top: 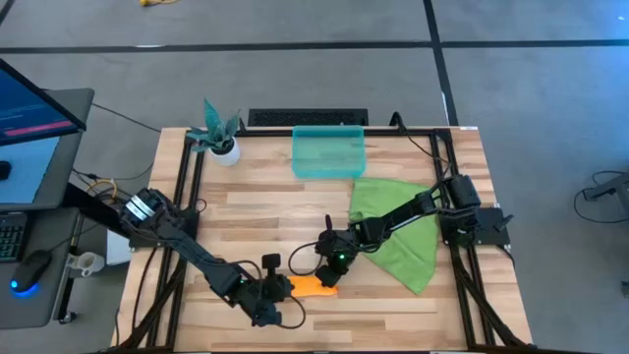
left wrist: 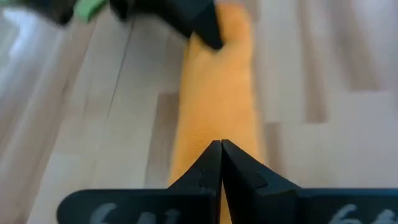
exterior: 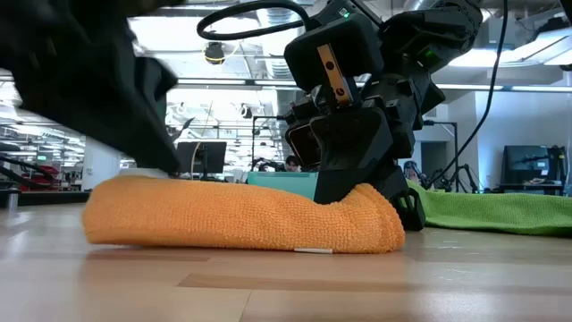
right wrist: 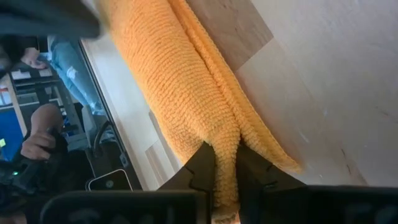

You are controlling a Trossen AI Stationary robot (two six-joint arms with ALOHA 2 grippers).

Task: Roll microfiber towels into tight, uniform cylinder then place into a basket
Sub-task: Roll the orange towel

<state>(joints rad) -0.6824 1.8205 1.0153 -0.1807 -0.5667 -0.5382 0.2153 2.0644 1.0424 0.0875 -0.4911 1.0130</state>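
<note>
My right gripper (right wrist: 227, 165): down at the table, at the end of the orange towel (top: 314, 286) that lies toward the table's middle. My two fingers stand only a little apart, and a fold of the orange cloth runs between them; I have that fold pinched.
My right fingers (right wrist: 198, 163): the dark tips press the fold from both sides, with the towel's rolled body stretching away in front of them.
My left gripper (left wrist: 221, 149): at the towel's other end, near the front edge of the table. My fingers are pressed fully together, tip against tip, with nothing between them.
My left fingers (left wrist: 210, 163): they point along the length of the orange roll; whether the tips rest on the cloth or hang just above it, I cannot tell.
Orange towel: a long, low roll lying flat on the wooden table (top: 265, 211), between my two grippers.
Green towel (top: 398, 231): spread loosely on the table's right side, under my right arm, apart from the orange roll.
Basket (top: 328, 152): translucent teal, at the table's far edge, well apart from both towels' rolled end; I see nothing in it.
Plant (top: 218, 131): in a white pot at the far left corner, beside the basket.
</note>
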